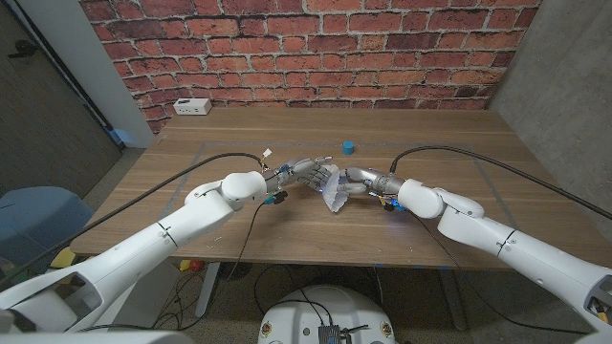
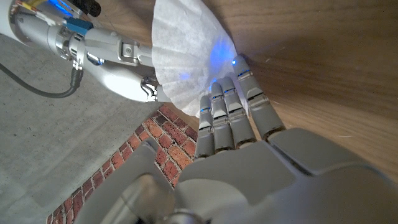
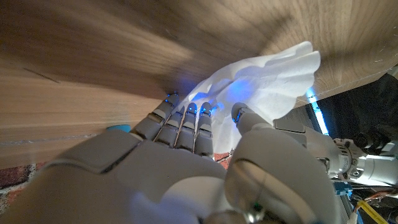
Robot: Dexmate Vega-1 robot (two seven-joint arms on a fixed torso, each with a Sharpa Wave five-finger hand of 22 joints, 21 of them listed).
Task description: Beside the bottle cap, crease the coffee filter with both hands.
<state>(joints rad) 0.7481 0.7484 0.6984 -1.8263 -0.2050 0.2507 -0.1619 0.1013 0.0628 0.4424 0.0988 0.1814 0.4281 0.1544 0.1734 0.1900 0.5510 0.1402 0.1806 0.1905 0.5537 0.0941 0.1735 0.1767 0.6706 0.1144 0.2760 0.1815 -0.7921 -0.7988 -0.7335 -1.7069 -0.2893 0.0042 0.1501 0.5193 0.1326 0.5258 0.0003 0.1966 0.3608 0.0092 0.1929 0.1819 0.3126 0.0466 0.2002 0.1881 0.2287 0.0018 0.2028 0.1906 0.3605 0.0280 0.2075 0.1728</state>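
The white pleated coffee filter (image 1: 335,190) is held up off the wooden table (image 1: 449,143) at its middle, between my two hands. My left hand (image 1: 304,174) reaches it from the left; its straight fingers (image 2: 231,112) press on the edge of the filter (image 2: 186,56), and the thumb is held apart from them. My right hand (image 1: 360,181) comes from the right and pinches the filter (image 3: 267,81) between its thumb and fingers (image 3: 186,124). The small blue bottle cap (image 1: 348,147) stands on the table just behind the hands, and the cap (image 3: 118,129) peeks past my right hand.
A white box (image 1: 193,106) sits at the table's back left corner against the brick wall. Black cables (image 1: 191,172) run along both arms over the table. Bare wood lies in front of and to both sides of the hands.
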